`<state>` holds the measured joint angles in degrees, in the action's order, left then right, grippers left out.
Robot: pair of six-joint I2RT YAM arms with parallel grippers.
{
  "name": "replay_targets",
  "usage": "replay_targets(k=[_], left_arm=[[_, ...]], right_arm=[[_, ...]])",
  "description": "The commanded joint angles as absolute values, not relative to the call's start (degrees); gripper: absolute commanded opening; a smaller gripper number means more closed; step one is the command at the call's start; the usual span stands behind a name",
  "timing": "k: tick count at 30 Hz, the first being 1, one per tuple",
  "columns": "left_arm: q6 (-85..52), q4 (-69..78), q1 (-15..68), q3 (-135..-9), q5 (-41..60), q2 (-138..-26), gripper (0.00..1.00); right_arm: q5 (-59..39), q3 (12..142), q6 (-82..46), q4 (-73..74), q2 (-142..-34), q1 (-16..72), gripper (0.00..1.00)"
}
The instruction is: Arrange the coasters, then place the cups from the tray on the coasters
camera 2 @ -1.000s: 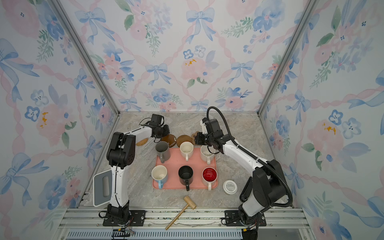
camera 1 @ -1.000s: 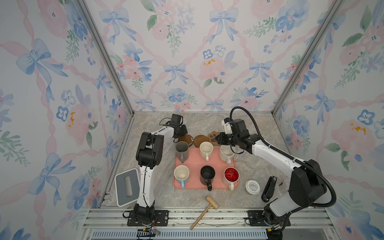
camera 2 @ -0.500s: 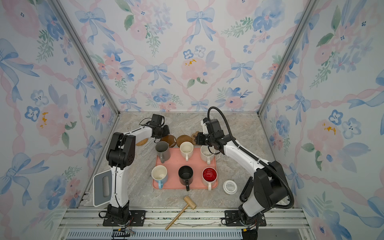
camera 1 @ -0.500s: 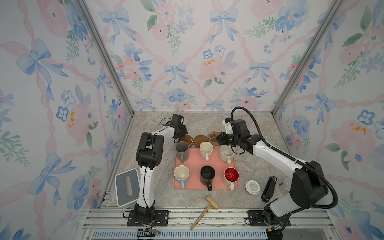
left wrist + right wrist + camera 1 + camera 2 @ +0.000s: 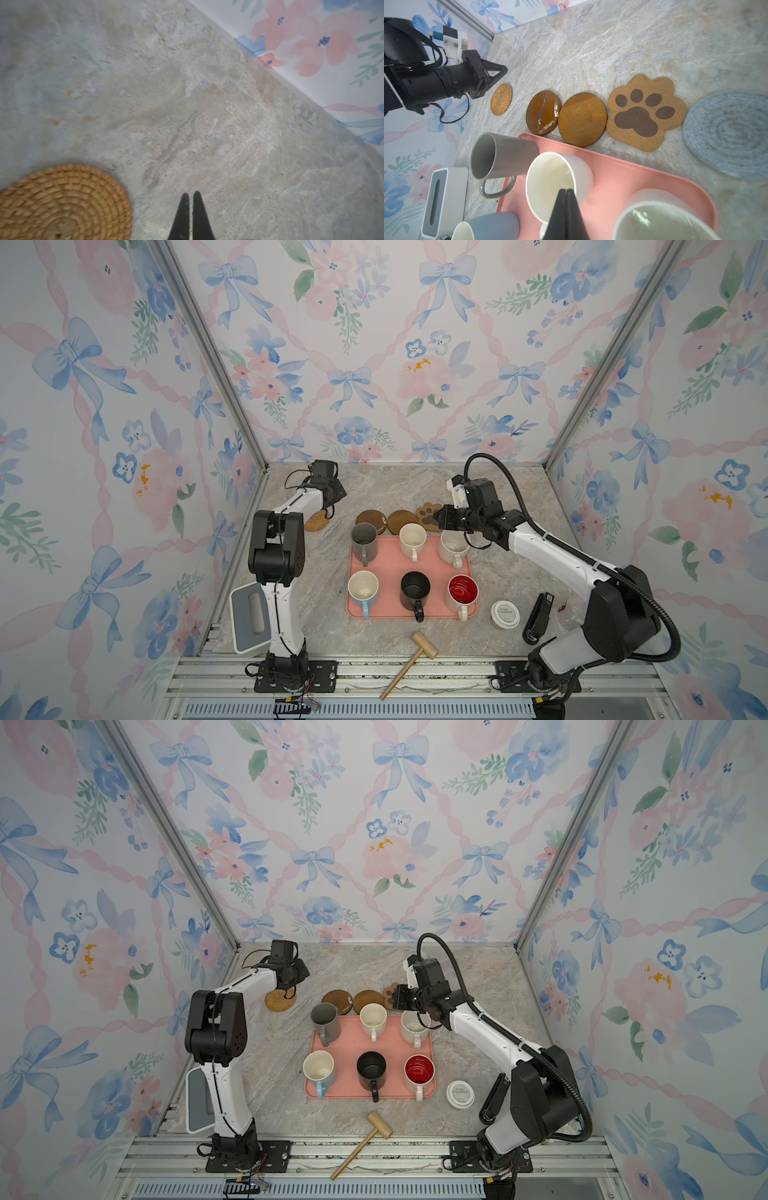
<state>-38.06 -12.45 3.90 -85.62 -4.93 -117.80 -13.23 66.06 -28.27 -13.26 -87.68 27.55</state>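
The tan rattan coaster is seen just beside the left hand, closed on nothing. The right hand, likewise closed and empty, is placed well apart from it.

We see the flat pink rounded-rectangle tray mid-table with six upright handled mugs: far row grey, cream, speckled white; near row blue-sided white, black, red-lined white. Past its far edge lie a tan rattan round coaster, two brown wooden rounds, a brown paw-shaped mat and a grey-blue woven round.
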Motion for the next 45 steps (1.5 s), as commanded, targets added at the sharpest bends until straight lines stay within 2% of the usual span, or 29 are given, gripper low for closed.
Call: replay_targets(k=[1, 24, 32, 45], left_arm=[[-39.5, -14.1, 2.5, -82.3, -9.5, -115.6, 0.0], [-42.5, -16.8, 0.3, -73.9, -13.7, -117.3, 0.0], [-43.0, -16.7, 0.5, -70.9, -7.5, -118.2, 0.0], [-41.0, -16.6, 4.0, -68.4, -5.4, -115.5, 0.0]], right_arm=[[-13.7, 64.7, -27.9, -13.4, -85.8, 26.5, 0.0], [-14.3, 64.1, -28.2, -13.1, -86.0, 25.2, 0.0], [-14.7, 63.9, -28.2, -12.7, -86.1, 24.7, 0.0], [-15.0, 63.5, -28.5, -12.2, -86.3, 24.4, 0.0]])
